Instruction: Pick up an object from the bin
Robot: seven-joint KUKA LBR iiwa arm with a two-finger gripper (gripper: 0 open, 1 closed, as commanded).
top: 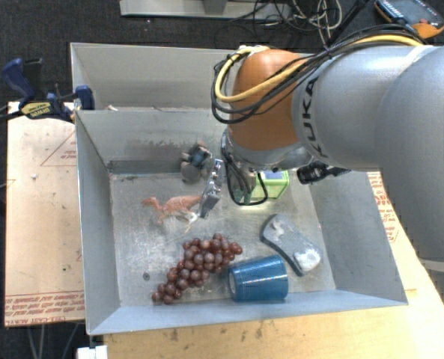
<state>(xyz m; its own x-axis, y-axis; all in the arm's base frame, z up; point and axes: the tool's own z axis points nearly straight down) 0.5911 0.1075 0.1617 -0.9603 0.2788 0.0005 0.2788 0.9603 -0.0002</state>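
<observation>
- Gripper (209, 195) just beside toy dinosaur (173, 206), middle of bin (94, 223); clenched or released, can't tell.
- Toy dinosaur: small, thin, pale orange-pink.

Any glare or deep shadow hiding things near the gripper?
Camera view: lighting is even, no hard glare on the bin floor; only a dull dark reflection on the back wall. The arm itself covers part of a green thing; the toy dinosaur beside the gripper is plainly lit.

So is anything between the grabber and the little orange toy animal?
Nothing visible. The gripper is right at the tail end of the orange toy animal; the grapes lie apart, lower in the view.
</observation>
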